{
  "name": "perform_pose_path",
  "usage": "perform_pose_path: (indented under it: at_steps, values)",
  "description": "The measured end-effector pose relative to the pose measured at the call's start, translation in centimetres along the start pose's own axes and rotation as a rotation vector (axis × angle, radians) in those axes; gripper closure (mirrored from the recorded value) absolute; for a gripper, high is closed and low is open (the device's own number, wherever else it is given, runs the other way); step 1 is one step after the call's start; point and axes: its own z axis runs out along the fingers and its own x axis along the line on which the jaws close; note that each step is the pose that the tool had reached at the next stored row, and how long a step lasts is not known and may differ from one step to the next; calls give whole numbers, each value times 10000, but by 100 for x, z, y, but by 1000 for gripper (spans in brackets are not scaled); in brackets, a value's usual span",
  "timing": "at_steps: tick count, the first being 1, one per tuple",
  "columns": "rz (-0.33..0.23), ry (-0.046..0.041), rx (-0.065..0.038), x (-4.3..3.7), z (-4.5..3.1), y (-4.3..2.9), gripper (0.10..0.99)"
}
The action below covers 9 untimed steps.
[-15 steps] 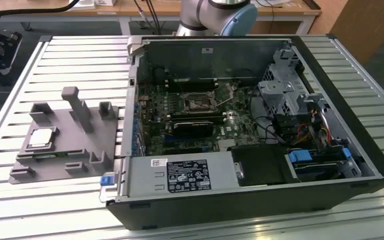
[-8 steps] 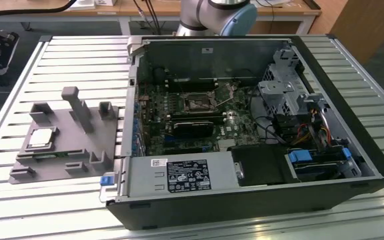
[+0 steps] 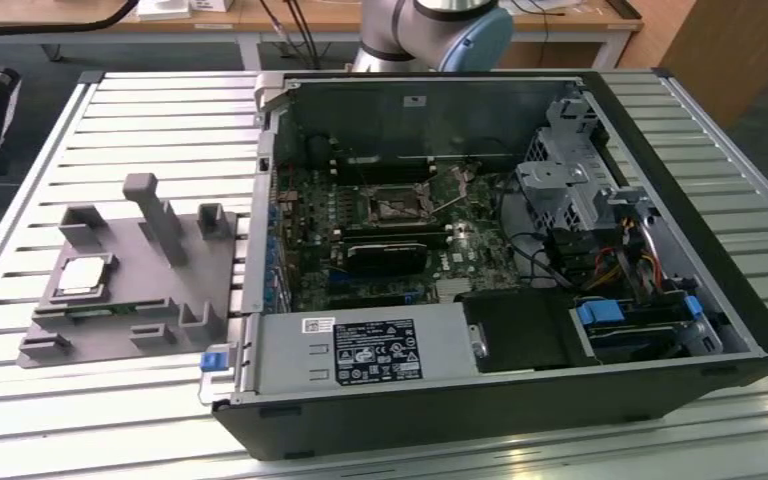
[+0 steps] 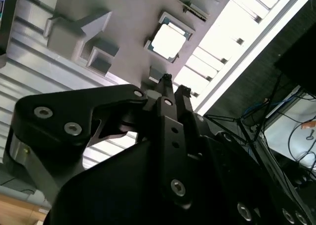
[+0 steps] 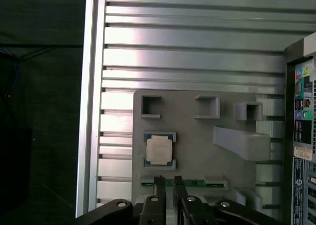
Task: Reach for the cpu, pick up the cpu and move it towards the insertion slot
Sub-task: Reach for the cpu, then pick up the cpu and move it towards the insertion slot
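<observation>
Reaching step — the gripper [image 5: 167,181] hangs above the grey fixture [image 5: 197,146], fingers nearly closed and empty; the cpu [image 5: 159,149] sits untouched — descent needs them parted.

gripper [image 4: 174,85], fingers close together, near cpu [image 4: 168,40] in grey fixture [image 4: 126,32].

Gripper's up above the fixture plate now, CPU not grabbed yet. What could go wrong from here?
1. The cpu sits recessed in a pocket of the grey fixture plate, so the gripper, whose fingertips look close together, may strike the pocket corners rather than straddle the chip.
2. Raised fixture blocks stand beside the pocket; a sideways approach could clip them.
3. The insertion slot lies deep inside the computer case, with cables close by, so carrying the chip in looks tight.
</observation>
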Motion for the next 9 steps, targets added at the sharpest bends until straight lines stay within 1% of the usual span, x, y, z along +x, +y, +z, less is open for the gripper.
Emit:
perform_pose_path:
  at_steps: [2,3,4,5,7,8,9]
  values:
    - [0,1,1,3,24,-4,792]
    - [0,0,1,5,38,-6,792]
    - [1,-1,1,7,55,-8,733]
    - [0,-1,1,8,73,-9,733]
    - [0,0,1,9,108,-11,620]
    - [2,-1,1,10,127,-13,620]
    - [1,-1,1,10,146,-15,561]
